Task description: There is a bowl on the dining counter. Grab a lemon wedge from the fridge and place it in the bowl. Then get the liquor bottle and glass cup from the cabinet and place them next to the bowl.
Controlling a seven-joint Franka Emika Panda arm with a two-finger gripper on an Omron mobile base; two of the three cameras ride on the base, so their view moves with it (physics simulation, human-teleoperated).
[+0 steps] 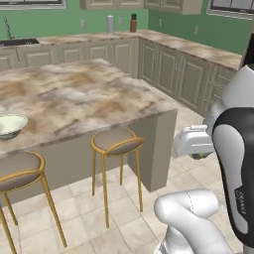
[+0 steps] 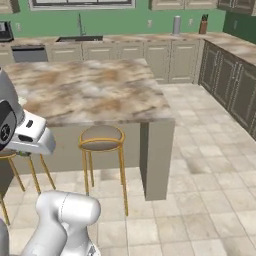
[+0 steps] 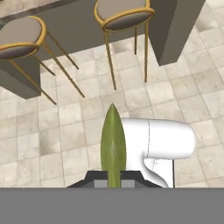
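Clamped between the tool's [image 3: 113, 179] two dark tips, the lemon wedge [image 3: 113, 144] stands up as a narrow yellow-green sliver in the hand view, above the pale tiled floor [image 3: 57, 131]. Beyond it two gold-legged bar stools [image 3: 123, 13] stand against the beige base of the dining table [image 1: 84, 94]. From the left base view, the pale cream-green bowl [image 1: 10, 125] sits near the table's front edge, far to the left and well apart from the arm. Wall cabinets [image 1: 168, 67] with panelled doors line the green wall behind.
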